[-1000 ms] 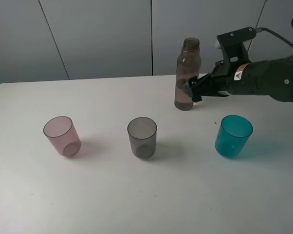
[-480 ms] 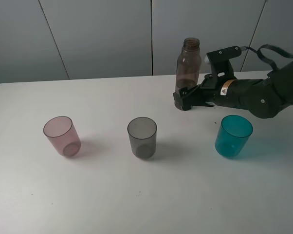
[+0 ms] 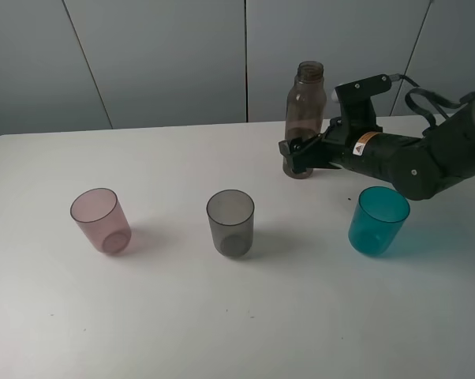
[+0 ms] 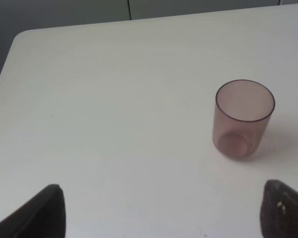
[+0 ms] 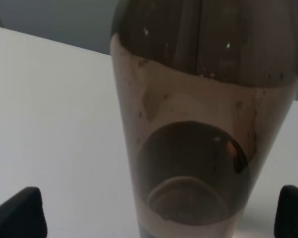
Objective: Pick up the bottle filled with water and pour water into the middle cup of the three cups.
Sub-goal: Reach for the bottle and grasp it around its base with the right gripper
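Lowered and pushed forward since a second ago, the right gripper (image 3: 299,155) straddles the foot of the bottle (image 3: 304,106), its jaws spread and not clamped. Nearest, on the white table (image 3: 222,324), a pink tumbler (image 3: 102,220), the middle cup (image 3: 230,223) and a teal tumbler (image 3: 378,220) stand in a row. The left gripper (image 4: 159,213) hangs open near the pink one. The bottle stands upright farther back, before a grey panelled wall (image 3: 166,63).

Right hand (image 3: 295,155) held low, fingers spread; left hand (image 4: 161,213) likewise spread.
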